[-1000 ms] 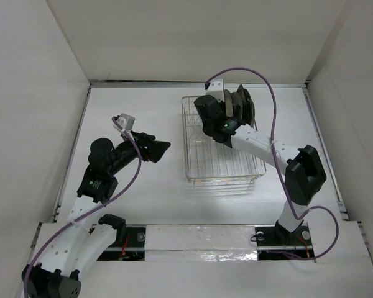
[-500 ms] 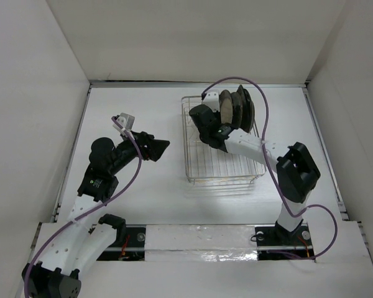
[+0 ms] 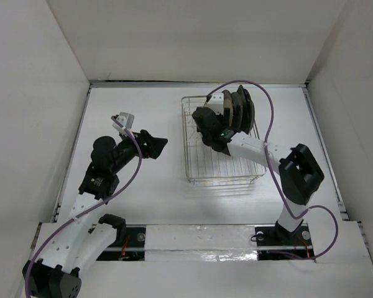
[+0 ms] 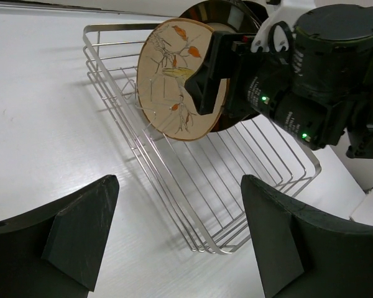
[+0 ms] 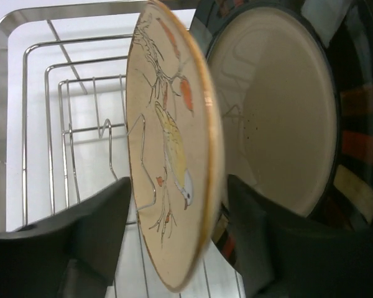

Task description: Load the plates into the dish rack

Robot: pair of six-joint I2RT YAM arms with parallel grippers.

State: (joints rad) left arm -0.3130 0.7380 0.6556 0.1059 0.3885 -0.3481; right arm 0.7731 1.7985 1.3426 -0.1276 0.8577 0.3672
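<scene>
Seating: tan floral plate (image 4: 165, 81) upright in dish rack (image 4: 121, 27), beside other plates (image 5: 273, 124).
Right gripper (image 5: 180, 186): straddles rim; open, plate freed.
Left gripper (image 4: 177, 186): spread, empty.
Care: withdraw straight, no nudging.

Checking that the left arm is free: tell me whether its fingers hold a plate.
No, the left arm's black fingers stand wide apart with nothing gripped between them.

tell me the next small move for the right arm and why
Probably draw the right gripper straight back off the tan floral plate: it stands upright in the dish rack beside a cream-centred plate, fingers straddling its rim, so a sideways move could tip it.
</scene>
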